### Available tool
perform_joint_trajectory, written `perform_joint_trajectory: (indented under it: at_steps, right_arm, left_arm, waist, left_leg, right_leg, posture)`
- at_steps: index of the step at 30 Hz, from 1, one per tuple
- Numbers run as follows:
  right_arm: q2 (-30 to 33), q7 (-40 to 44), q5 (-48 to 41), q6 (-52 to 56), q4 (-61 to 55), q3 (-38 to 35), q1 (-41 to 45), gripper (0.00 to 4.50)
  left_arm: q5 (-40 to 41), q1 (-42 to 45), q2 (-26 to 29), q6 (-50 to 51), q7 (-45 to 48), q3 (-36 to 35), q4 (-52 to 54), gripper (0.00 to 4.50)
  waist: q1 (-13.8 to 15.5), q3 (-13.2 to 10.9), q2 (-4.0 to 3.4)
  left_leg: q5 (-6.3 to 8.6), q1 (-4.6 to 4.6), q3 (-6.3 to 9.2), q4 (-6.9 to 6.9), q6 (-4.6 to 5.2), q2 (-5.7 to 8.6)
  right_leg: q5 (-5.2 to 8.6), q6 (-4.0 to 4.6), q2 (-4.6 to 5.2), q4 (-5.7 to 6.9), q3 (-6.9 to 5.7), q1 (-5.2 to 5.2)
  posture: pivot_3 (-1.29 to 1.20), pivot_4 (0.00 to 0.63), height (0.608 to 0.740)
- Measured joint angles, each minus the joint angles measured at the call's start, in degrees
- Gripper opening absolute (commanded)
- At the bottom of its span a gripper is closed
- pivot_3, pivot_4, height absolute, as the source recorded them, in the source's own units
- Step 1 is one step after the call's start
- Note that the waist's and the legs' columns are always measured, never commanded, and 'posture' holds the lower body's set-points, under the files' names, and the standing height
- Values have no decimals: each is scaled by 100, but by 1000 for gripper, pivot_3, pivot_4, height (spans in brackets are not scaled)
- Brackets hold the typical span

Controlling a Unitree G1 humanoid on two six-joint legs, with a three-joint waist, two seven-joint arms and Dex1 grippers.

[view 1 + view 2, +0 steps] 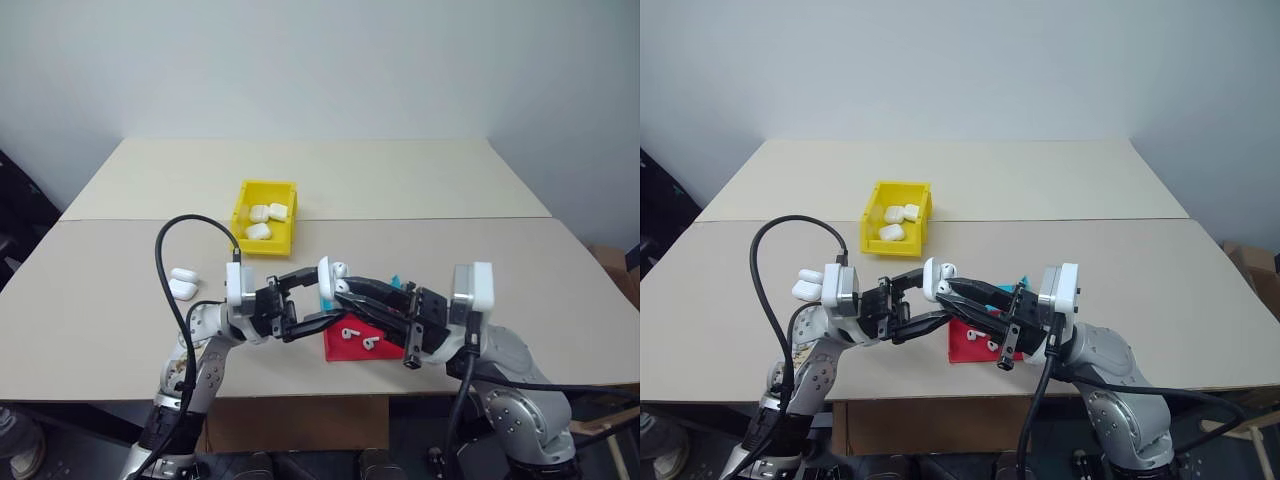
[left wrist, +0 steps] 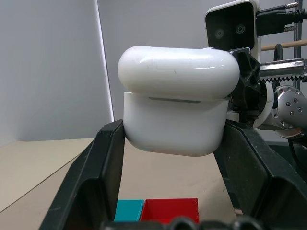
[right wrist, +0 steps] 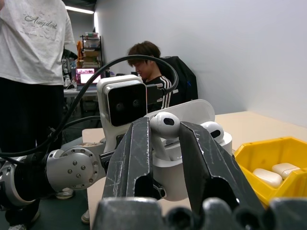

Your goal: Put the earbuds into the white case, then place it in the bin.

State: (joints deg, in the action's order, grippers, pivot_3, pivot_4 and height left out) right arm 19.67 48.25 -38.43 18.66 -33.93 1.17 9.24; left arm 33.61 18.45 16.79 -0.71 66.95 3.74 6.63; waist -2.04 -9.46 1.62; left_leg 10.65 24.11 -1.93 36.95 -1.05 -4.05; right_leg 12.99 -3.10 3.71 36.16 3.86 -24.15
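Observation:
My left gripper (image 1: 322,298) is shut on the white case (image 2: 175,112), held in the air above the table. The case's lid (image 3: 192,109) stands open, and one earbud (image 3: 213,129) sits inside. My right gripper (image 3: 165,132) reaches in from the opposite side, shut on a second earbud (image 3: 164,124) whose head is right at the case's opening. Two more earbuds (image 1: 348,333) (image 1: 368,342) lie in the red tray (image 1: 335,350) below both grippers. The yellow bin (image 1: 243,205) stands farther back on the table.
Three white cases (image 1: 262,222) lie inside the bin. One more case rests on the table to the left. A blue tray (image 1: 397,283) sits behind the red one. Two people (image 3: 38,72) (image 3: 148,62) are in the background of the right wrist view.

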Motion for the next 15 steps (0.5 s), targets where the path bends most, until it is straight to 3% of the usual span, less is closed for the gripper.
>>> perform_joint_trajectory:
  at_steps: [4,9,15]
  right_arm:
    - [31,16,-4,-104,3,2,-71,795]
    - [115,30,81,-234,7,22,-102,2285]
    - [117,-15,254,-392,17,50,-112,2285]
  left_arm:
    - [-27,0,-36,-1,16,19,-10,2760]
    - [-27,2,-62,-12,-3,19,-11,2760]
    - [-27,9,-65,-12,-2,17,-16,2760]
  waist:
    - [3,0,0]
    - [1,0,0]
    - [7,0,0]
  left_leg:
    - [0,0,0,0,0,0]
    - [0,0,0,0,0,0]
    - [0,0,0,0,0,0]
  right_leg:
    - [0,0,0,-1,0,-1]
    - [1,-2,0,0,0,0]
    - [2,-3,0,-1,0,0]
  posture:
    - [0,150,740]
    - [0,150,740]
    - [0,150,740]
